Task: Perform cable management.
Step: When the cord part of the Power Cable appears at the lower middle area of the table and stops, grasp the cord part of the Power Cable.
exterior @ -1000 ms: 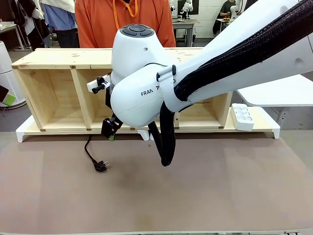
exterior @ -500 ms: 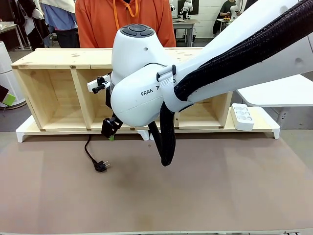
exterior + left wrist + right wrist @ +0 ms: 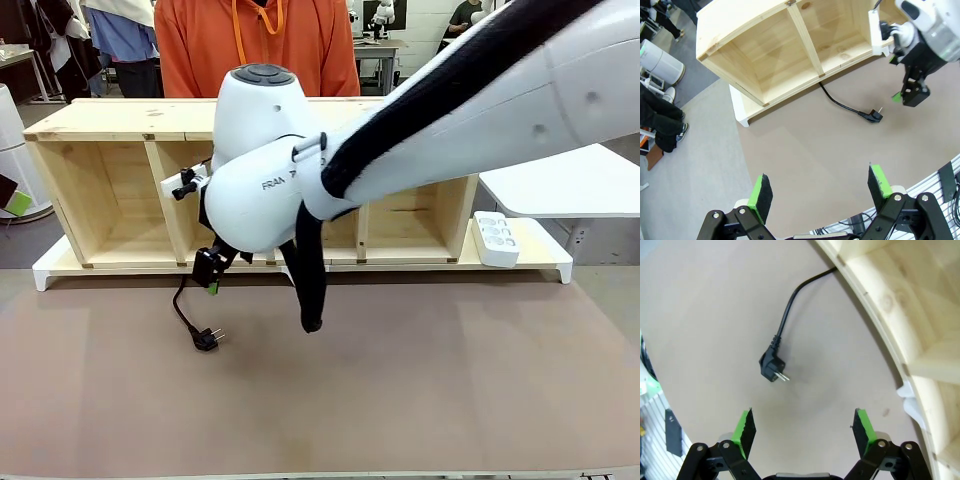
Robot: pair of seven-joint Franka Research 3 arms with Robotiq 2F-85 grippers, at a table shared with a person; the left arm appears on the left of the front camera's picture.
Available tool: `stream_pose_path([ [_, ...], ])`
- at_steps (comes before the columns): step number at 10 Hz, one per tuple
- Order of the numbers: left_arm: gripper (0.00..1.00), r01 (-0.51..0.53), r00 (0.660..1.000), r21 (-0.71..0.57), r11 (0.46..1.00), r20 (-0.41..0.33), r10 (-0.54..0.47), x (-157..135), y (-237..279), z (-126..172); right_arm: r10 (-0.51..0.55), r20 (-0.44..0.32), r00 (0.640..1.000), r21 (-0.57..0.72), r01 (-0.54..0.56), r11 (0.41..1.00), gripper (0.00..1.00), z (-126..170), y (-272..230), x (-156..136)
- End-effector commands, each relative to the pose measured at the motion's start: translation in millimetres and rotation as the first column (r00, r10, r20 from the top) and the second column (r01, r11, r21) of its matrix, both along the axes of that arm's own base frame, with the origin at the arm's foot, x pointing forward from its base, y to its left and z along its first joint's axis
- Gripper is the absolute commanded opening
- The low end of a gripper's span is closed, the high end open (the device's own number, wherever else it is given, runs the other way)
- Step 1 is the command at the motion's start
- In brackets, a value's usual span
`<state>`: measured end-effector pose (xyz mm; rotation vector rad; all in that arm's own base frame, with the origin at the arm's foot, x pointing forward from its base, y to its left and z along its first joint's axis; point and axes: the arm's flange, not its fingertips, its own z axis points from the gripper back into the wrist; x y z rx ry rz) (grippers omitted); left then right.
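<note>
Left jaws open, right jaws open too; let's centre the right pair squarely over the plug point(image 3: 772, 368) of the cable point(image 3: 784, 315).

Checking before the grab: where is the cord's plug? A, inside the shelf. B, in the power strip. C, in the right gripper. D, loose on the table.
D: the plug lies on the table in front of the shelf, apart from the open right gripper.
</note>
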<state>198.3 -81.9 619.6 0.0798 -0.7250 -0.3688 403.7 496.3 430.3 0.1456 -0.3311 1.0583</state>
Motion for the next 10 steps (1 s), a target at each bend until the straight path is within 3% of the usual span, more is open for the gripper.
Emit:
stream_pose_path([
  [1,1.00,0.010,1.000,-0.009,1.000,0.006,-0.010,1.6,-0.9,0.8,0.046,-0.072,0.996,-0.024,-0.048,0.999,1.00,-4.5,22.9,8.7],
  [6,1.00,0.010,1.000,-0.009,1.000,0.006,-0.010,1.6,-0.9,0.8,-0.016,-0.071,0.997,-0.011,0.016,1.000,1.00,-40.8,66.7,2.2],
  [10,1.00,0.010,1.000,-0.009,1.000,0.006,-0.010,1.6,-0.9,0.8,-0.019,-0.115,0.993,-0.040,0.015,0.999,1.00,-75.7,87.6,9.2],
])
